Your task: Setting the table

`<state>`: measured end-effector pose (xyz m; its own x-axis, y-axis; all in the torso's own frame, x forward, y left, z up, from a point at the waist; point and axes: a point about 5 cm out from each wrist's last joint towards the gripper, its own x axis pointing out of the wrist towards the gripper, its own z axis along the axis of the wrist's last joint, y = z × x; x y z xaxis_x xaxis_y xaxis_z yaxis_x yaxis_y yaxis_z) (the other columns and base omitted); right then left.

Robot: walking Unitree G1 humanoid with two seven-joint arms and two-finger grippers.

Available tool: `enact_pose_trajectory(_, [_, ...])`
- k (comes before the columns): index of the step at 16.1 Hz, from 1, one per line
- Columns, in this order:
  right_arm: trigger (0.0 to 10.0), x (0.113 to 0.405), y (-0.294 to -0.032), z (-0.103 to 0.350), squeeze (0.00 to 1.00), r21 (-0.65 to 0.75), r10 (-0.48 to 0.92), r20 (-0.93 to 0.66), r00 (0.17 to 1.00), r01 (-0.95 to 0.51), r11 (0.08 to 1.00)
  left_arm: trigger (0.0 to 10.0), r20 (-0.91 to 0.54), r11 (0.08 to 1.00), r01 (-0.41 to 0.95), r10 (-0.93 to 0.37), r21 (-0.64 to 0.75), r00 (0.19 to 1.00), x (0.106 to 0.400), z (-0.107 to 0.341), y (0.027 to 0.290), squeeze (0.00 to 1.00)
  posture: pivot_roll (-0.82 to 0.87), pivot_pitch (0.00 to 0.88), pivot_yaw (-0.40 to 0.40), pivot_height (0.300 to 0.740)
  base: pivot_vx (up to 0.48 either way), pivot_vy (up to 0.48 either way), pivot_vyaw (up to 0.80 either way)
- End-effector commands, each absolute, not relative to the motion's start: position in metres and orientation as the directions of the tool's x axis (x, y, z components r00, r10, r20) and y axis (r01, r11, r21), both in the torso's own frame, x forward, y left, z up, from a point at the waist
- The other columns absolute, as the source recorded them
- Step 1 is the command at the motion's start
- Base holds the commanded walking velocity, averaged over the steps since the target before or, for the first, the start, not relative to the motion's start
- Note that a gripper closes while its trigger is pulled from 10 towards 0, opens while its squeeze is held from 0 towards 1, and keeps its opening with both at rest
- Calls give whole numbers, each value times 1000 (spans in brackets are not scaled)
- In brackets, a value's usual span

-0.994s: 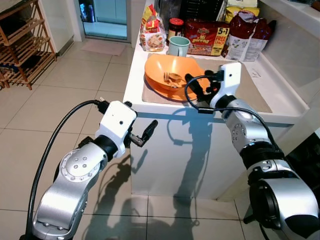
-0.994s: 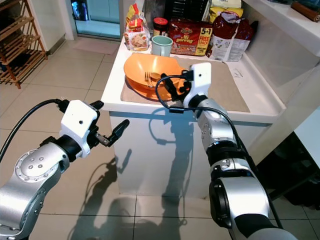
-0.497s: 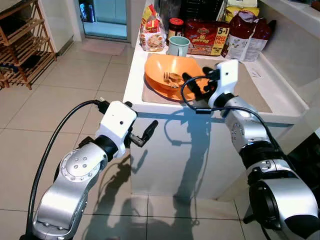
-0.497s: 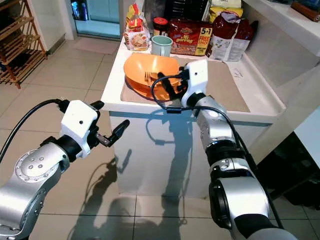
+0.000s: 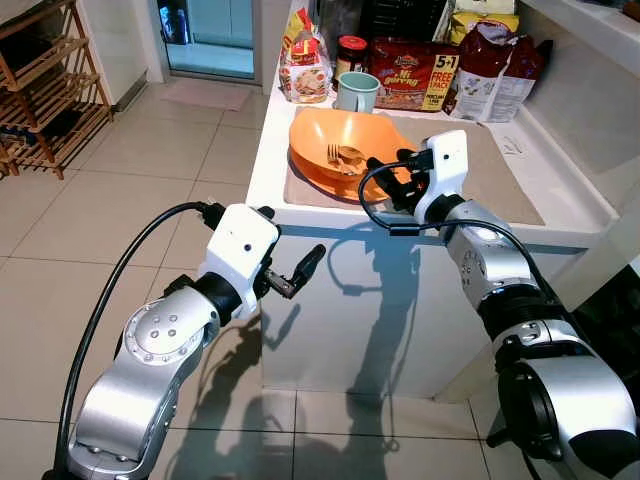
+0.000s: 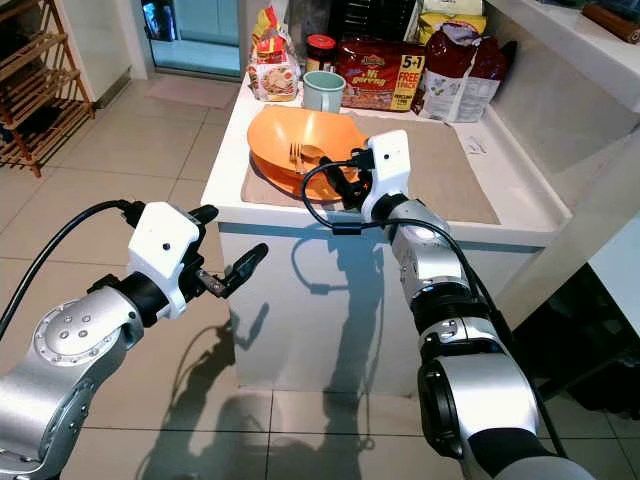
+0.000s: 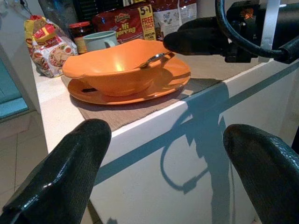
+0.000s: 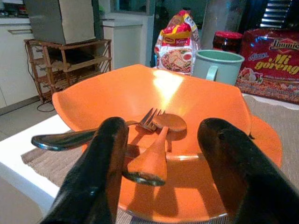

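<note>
The white counter (image 5: 268,150) carries a brown placemat (image 5: 505,175) under an orange plate (image 5: 312,172), a green mug (image 5: 356,91), and what look like snack packets (image 5: 413,72).

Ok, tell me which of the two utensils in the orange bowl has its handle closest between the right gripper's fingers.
The spoon: its handle end lies between the right gripper's open fingers, while the fork's handle angles off past one finger, over the orange bowl's rim.

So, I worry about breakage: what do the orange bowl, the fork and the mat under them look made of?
Bowl: likely plastic or melamine, with a smooth, even orange and a soft sheen. Fork: metal, going by its mirror-like handle. Mat: woven fabric or fibre, matte beige with a visible weave.
</note>
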<state>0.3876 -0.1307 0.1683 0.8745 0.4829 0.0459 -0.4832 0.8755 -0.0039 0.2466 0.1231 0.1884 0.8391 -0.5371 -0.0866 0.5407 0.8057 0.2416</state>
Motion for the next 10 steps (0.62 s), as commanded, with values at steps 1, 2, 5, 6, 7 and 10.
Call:
enact_pose_trajectory(1, [0,389,-137,170,0,-6,468,32,883,-468,884,10000,-56,796,550,-555,252,830,247,196,120,0,114,0,-93,740,0,0,0])
enact_pose_trajectory(2, [0,389,-136,170,0,-5,471,29,882,-471,882,10000,-56,794,551,-557,257,829,246,196,120,0,115,0,-93,740,0,0,0])
enact_pose_trajectory(5, [0,389,-136,168,0,-7,478,19,878,-477,879,10000,-59,789,555,-561,263,826,246,195,119,0,116,0,-94,740,0,0,0])
enact_pose_trajectory(6, [0,389,-136,168,0,-5,480,23,877,-480,877,10000,-57,790,555,-561,262,826,246,196,119,0,116,0,-94,740,0,0,0])
enact_pose_trajectory(7, [0,389,-136,168,0,-4,482,24,876,-482,876,10000,-53,791,554,-561,261,826,246,196,119,0,115,0,-95,740,0,0,0])
enact_pose_trajectory(10, [0,389,-137,169,0,-5,481,25,877,-481,877,10000,-50,790,555,-563,260,825,246,196,118,0,114,0,-94,740,0,0,0])
